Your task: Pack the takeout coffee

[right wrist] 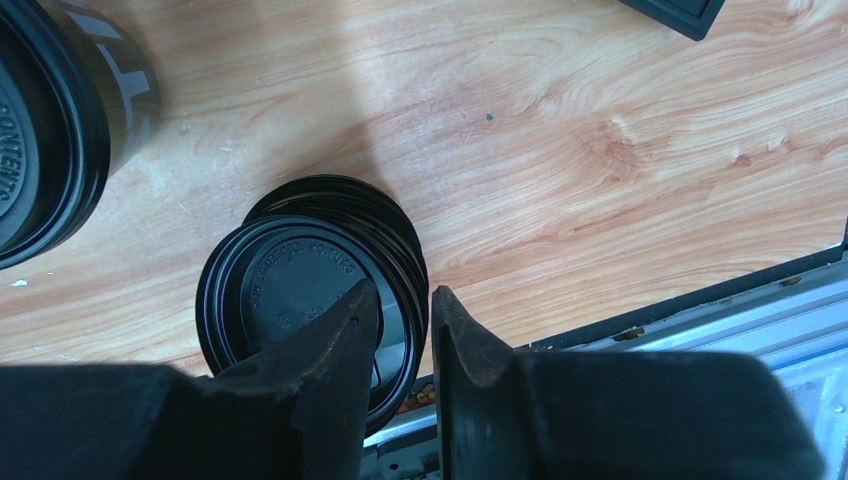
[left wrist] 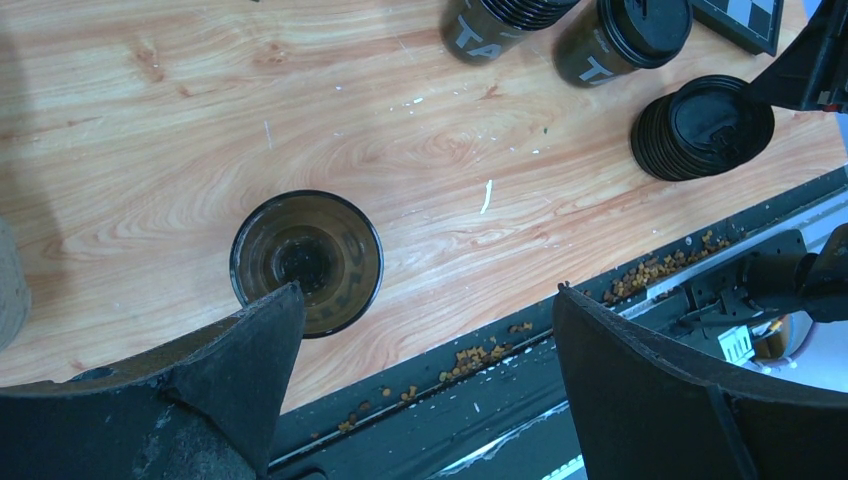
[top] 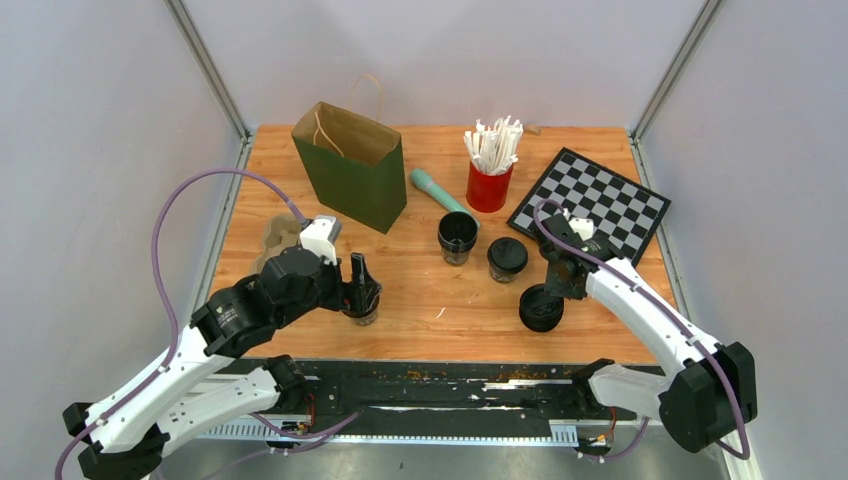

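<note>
Our left arm reaches forward, its gripper (left wrist: 425, 295) pointing down over the open cup (left wrist: 306, 262) just in front of the bag (top: 350, 165), fingers spread wide and holding nothing. Our right arm bends inward, its gripper (right wrist: 405, 300) down on the lid stack (right wrist: 290, 285), well right of the bag. Its fingers (right wrist: 330, 340) sit nearly together astride the top rim, and we cannot tell whether they grip.
</note>
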Controlling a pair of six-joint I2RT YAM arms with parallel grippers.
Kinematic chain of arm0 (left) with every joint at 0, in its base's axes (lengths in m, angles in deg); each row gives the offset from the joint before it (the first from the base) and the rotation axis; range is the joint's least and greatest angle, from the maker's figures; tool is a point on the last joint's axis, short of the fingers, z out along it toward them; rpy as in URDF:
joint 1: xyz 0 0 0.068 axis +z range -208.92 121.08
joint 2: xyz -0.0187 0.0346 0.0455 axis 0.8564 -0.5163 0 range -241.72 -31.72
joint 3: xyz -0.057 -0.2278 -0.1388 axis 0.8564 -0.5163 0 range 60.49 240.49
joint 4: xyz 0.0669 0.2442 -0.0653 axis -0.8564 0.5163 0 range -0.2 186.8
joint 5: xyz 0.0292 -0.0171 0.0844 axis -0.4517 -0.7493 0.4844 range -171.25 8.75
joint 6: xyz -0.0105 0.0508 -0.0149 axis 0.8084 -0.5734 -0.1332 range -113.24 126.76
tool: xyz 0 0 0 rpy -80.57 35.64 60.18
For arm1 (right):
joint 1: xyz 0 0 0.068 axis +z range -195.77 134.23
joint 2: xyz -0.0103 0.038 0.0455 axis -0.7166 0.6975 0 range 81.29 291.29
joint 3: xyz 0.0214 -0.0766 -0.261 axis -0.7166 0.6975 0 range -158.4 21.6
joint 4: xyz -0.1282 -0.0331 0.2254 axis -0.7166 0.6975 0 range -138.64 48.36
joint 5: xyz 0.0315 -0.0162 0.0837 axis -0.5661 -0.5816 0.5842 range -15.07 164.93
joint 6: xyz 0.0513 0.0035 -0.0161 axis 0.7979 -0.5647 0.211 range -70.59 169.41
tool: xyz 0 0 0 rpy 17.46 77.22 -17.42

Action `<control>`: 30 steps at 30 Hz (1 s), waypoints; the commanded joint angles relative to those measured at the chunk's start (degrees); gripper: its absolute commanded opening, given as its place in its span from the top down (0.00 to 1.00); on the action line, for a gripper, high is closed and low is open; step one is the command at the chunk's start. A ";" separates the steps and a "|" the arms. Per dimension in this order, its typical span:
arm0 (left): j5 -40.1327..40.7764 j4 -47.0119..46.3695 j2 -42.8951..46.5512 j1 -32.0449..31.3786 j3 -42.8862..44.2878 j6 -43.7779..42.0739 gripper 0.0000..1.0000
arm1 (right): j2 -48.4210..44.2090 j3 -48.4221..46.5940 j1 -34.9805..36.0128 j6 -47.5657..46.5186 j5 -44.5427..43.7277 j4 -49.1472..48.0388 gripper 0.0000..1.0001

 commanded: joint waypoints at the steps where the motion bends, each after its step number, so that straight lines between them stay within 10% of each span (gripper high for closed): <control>1: 0.36 -1.34 0.38 -0.13 0.55 -1.20 0.00 | 0.77 -0.40 -0.36 -0.96 -0.25 -1.13 0.74; 19: 1.91 -0.79 0.54 -0.12 2.41 -2.09 0.00 | 1.22 -2.21 -0.41 -1.91 -0.75 0.62 0.97; 25: 1.49 -1.38 0.28 -0.13 2.14 -1.88 0.00 | 1.91 -3.58 -0.41 -2.22 -0.49 1.53 0.81; 30: 1.35 -1.30 0.30 -0.13 2.13 -1.89 0.00 | 2.30 -3.59 -0.41 -3.02 0.73 1.21 0.99</control>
